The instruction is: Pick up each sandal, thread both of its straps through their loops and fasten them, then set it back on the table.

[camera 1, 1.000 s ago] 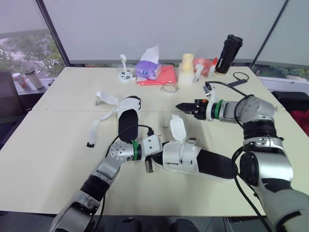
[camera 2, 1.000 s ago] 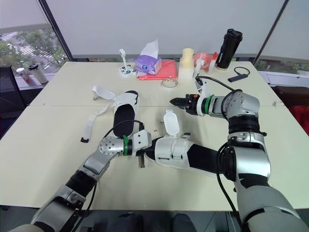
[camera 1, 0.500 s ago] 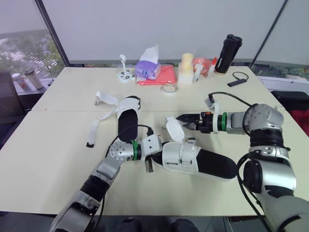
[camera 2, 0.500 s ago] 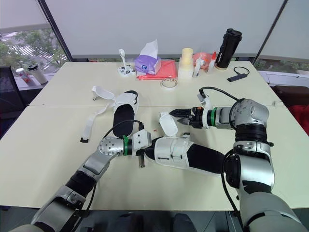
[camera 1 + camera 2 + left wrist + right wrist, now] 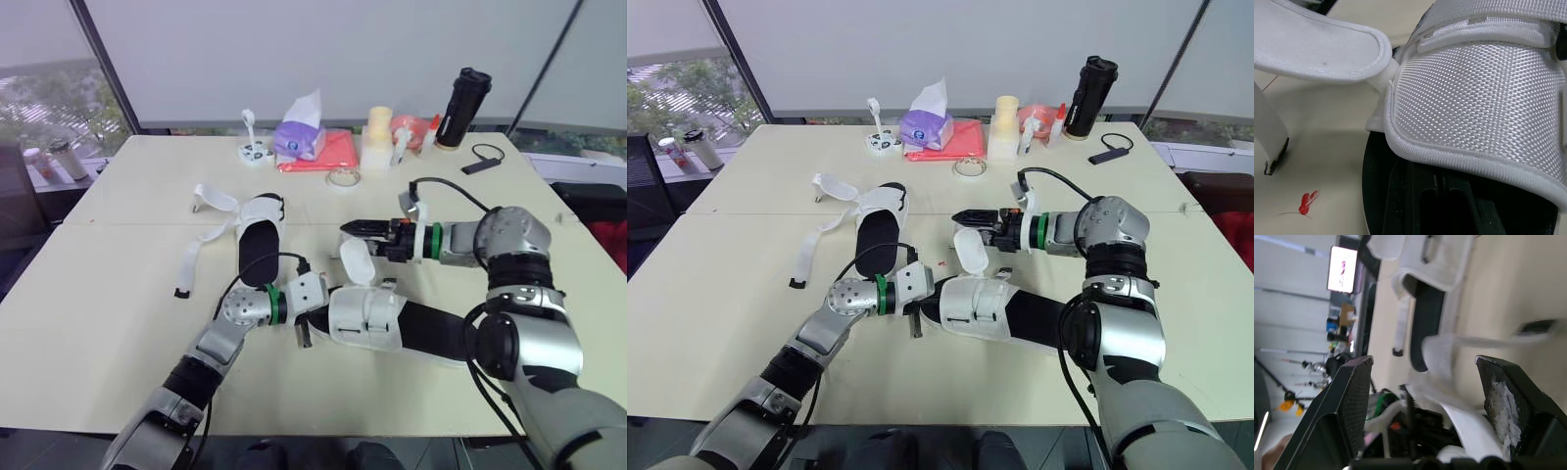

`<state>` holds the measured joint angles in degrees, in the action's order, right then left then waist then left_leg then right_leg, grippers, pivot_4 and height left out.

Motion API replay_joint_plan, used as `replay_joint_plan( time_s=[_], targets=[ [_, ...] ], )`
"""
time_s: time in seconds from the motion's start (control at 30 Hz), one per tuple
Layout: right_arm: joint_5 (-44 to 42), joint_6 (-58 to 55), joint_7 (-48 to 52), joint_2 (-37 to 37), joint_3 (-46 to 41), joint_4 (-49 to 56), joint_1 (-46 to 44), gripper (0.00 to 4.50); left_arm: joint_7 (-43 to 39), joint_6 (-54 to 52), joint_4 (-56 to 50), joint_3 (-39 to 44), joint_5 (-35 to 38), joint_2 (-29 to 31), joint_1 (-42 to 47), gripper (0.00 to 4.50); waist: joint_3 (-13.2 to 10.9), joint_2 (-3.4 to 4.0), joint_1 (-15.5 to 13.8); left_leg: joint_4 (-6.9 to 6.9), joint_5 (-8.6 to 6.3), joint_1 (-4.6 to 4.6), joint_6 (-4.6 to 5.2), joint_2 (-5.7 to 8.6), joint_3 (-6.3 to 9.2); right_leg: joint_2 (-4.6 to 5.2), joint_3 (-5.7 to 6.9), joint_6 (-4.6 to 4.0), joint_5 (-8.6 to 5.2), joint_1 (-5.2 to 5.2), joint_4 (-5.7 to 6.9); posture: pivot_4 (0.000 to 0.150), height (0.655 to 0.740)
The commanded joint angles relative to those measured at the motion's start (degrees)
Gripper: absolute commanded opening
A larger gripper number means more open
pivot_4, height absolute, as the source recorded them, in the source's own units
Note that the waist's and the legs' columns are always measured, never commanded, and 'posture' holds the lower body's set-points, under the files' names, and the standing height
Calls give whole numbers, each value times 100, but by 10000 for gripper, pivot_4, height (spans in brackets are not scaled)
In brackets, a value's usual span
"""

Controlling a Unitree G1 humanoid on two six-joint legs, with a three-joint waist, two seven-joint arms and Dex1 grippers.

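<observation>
Sandal point(image 5: 367, 318) toe pinched in L fingers point(image 5: 304, 336), R fingers point(image 5: 1354, 396) wide apart, near upright strap point(image 5: 353, 262)

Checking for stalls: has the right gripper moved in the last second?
Yes. The right gripper has shifted to the robot's left, toward the sandal's raised strap; the tape roll stayed put.

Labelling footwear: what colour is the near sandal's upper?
White; the sandal upper shows best in the left wrist view.
</observation>
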<state>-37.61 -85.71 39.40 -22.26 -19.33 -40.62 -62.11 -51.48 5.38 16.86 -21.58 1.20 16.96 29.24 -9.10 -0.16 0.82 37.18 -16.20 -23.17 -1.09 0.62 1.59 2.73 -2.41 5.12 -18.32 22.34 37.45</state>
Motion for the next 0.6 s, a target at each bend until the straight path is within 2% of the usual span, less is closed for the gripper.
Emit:
replay_joint_plan(
  time_s=[0.03,0.1,0.2,0.27,0.37,0.53,0.6],
  targets=[
    [-22,293,191,119,129,-127,-240,35479,166,-222,557,-112,-384,98,-184,0,0,0,3,0,0,0,0,0,0,0,0,0,0,0,0,1500,7400],
    [57,564,138,158,78,-346,-349,35479,186,-236,526,-121,-375,91,-205,0,0,0,-5,0,1,0,-1,1,0,0,0,0,0,0,0,1500,7400],
    [148,735,156,145,153,-569,-454,27356,205,-253,489,-127,-364,89,-233,0,0,0,-1,1,3,-1,-4,1,0,0,1,0,0,0,0,1500,7400],
    [180,751,183,142,214,-592,-474,19471,210,-251,473,-134,-367,96,-253,0,0,0,1,1,4,-1,-6,1,0,0,1,0,1,1,2,1500,7400],
    [67,708,320,83,152,-470,-483,4593,222,-257,474,-124,-360,108,-259,0,0,1,1,0,5,-1,-8,1,0,0,1,0,1,2,4,1500,7400],
    [-4,674,150,22,-105,-360,-464,4593,208,-240,502,-138,-359,114,-240,0,0,0,3,0,6,-1,-9,2,0,0,1,1,1,2,5,1500,7400],
    [-20,705,143,4,-57,7,-316,4593,196,-233,523,-145,-359,106,-220,0,0,0,3,0,6,-1,-9,1,0,0,1,0,1,3,6,1500,7400]
  ],
)
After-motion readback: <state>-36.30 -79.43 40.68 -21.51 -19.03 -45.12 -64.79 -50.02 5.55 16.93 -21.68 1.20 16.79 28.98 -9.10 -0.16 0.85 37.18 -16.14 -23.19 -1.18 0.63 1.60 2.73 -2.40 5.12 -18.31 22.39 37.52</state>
